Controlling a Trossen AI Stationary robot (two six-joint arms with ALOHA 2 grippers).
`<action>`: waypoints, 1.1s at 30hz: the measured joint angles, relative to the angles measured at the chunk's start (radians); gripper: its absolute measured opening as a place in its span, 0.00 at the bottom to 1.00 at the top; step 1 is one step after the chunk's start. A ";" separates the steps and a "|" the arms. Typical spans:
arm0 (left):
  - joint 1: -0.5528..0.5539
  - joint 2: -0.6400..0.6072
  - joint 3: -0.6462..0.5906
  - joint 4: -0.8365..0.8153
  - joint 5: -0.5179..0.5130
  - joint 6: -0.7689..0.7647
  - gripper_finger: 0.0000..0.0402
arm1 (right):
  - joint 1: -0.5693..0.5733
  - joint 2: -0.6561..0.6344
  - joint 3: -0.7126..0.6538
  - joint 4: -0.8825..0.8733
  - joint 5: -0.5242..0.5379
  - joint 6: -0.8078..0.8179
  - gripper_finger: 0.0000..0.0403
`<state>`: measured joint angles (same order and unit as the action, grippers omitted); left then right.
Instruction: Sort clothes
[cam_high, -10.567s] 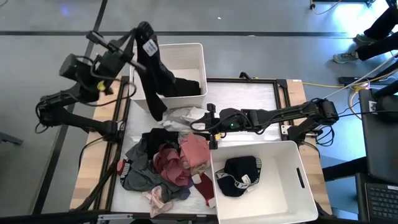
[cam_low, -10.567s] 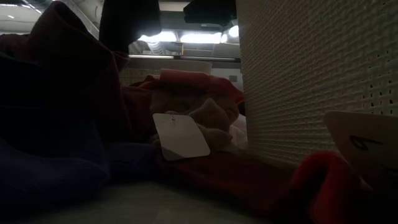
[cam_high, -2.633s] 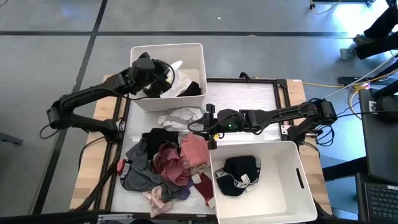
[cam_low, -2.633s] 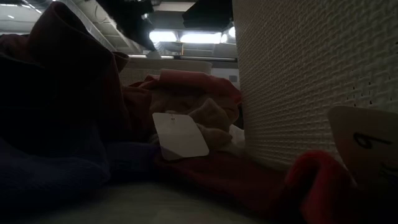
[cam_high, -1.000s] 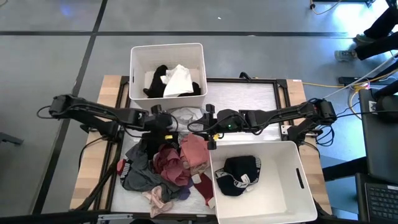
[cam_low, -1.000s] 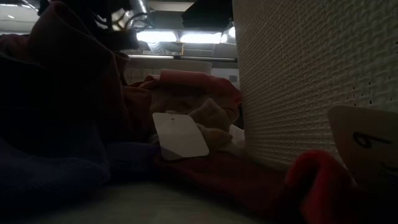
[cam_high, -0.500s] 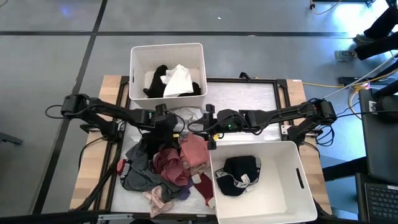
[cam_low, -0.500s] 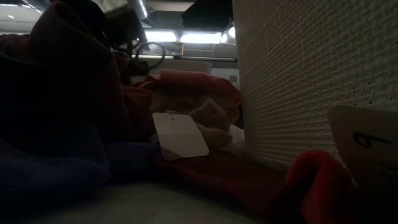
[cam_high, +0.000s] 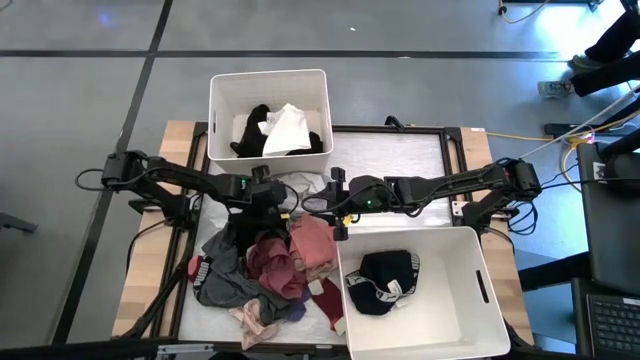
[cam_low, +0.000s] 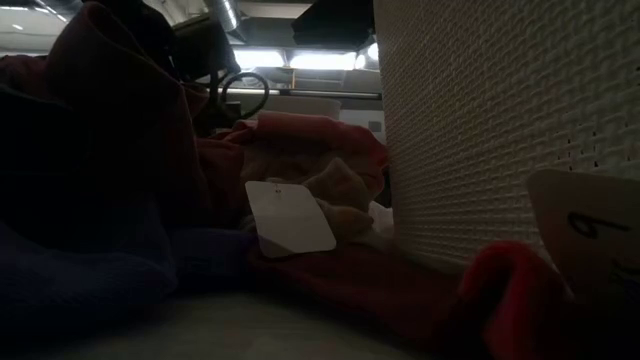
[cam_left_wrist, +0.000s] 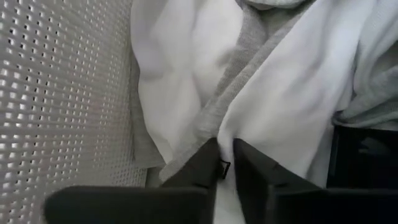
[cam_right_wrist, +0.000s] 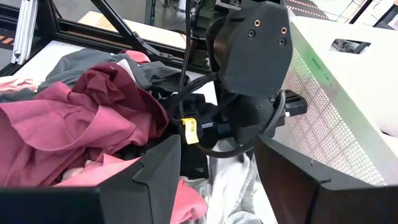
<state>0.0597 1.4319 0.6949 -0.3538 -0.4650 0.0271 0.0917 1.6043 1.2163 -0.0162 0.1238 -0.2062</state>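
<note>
A white garment with grey trim (cam_high: 300, 183) lies on the table between the far bin (cam_high: 225, 150) and the clothes pile (cam_high: 270, 265) of maroon, pink, grey and black pieces. My left gripper (cam_high: 280, 197) is at this garment's left side and is shut on it; it shows close up in the left wrist view (cam_left_wrist: 280, 93). My right gripper (cam_high: 335, 205) hovers open and empty just right of the garment, facing the left gripper. The right wrist view shows its fingers wide apart (cam_right_wrist: 217, 149) over the pile. My left gripper pinches the white garment at a fold beside its grey trim (cam_left_wrist: 217, 140), between its two fingers. The fingers come in low from the table's left. The garment lies slack on the table, and I cannot tell how many layers are held.
The far bin holds a black and a white piece (cam_high: 285, 128). The near right bin (cam_high: 470, 240) holds a black garment with a white band (cam_high: 385, 282). The left arm's wrist (cam_right_wrist: 249, 62) stands close in front of my right gripper. A paper tag (cam_low: 290, 218) lies in the pile.
My left gripper has come far down from above the far bin, to the white garment beside the far bin. The right arm has kept still, and the pile has not moved.
</note>
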 joint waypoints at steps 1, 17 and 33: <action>0.000 0.000 0.000 0.000 0.000 0.000 0.04 | 0.000 0.000 0.000 0.000 0.000 0.000 0.51; -0.094 -0.146 0.055 -0.016 -0.074 0.019 0.02 | 0.000 0.000 0.000 -0.003 0.000 0.000 0.51; -0.131 -0.548 0.156 0.038 -0.198 0.216 0.01 | 0.000 0.000 0.000 -0.003 0.000 0.000 0.51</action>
<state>-0.0714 0.8841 0.8509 -0.3162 -0.6628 0.2431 0.0917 1.6043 1.2163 -0.0193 0.1236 -0.2062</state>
